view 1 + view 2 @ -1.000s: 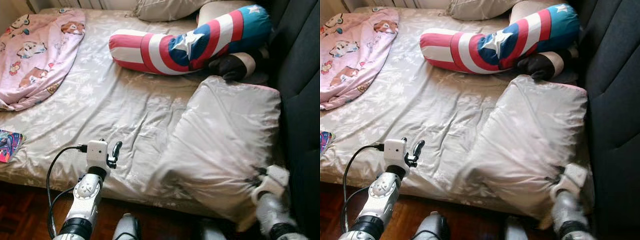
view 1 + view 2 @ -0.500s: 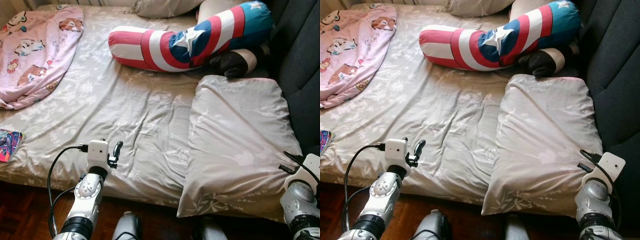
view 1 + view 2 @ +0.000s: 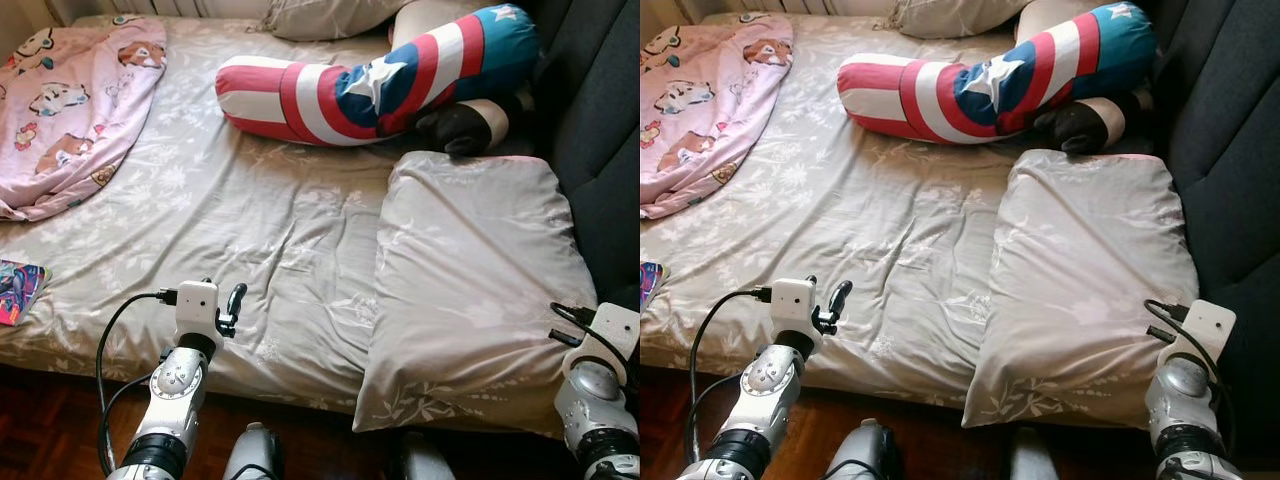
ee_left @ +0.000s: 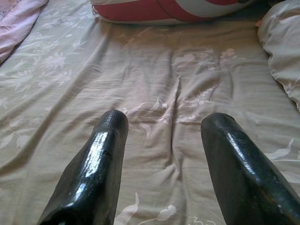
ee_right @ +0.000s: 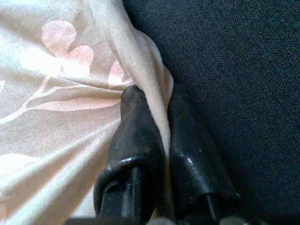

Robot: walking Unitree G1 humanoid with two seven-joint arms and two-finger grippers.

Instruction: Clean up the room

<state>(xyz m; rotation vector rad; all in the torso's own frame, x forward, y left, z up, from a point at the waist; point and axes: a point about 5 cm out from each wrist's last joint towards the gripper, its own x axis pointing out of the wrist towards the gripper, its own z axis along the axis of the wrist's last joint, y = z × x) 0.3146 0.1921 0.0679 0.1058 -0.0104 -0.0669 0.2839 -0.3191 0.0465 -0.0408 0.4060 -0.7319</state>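
No writing can be read anywhere; the printed item (image 3: 20, 290) far to the left of the left gripper (image 4: 164, 154) is cut off by the frame edge, too little showing to name it. Beyond it, up and left of that gripper, lies a pink cartoon-print blanket (image 3: 70, 100), partly out of frame. The left gripper hovers over the floral bedsheet (image 3: 250, 220) near the bed's front edge, its fingers (image 4: 101, 159) spread apart with nothing between them. Ahead of it and to the right rests a red, white and blue star-and-stripe bolster (image 3: 380, 85). The floral pillow (image 3: 480, 290) lies well right of the left gripper; the right gripper (image 5: 161, 136) is clamped on its corner fabric, against the dark upholstered surface (image 5: 243, 70).
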